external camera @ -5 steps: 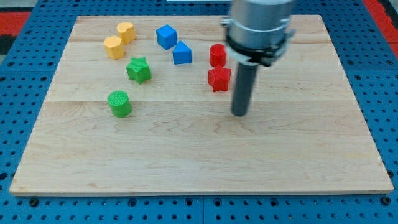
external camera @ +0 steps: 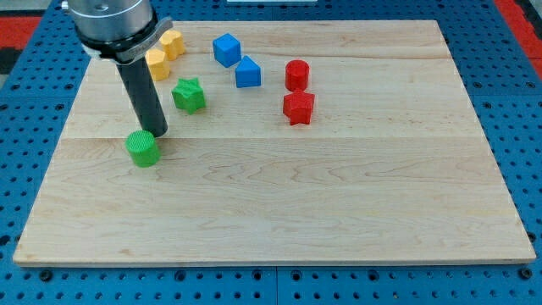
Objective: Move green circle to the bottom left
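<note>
Camera view — my tip [external camera: 157,135] against green circle [external camera: 143,149]

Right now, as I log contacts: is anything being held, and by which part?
Nothing is held; there is no hand, only a rod. My tip sits at the green circle, against its upper right edge as far as the view shows, placed to push rather than hold.

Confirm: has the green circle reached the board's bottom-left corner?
No, the green circle sits mid-left, with my tip at its upper right.

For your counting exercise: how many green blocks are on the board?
2. The green circle sits at the view's left, just below-left of my tip; the green star lies above-right of it. None seems hidden.
</note>
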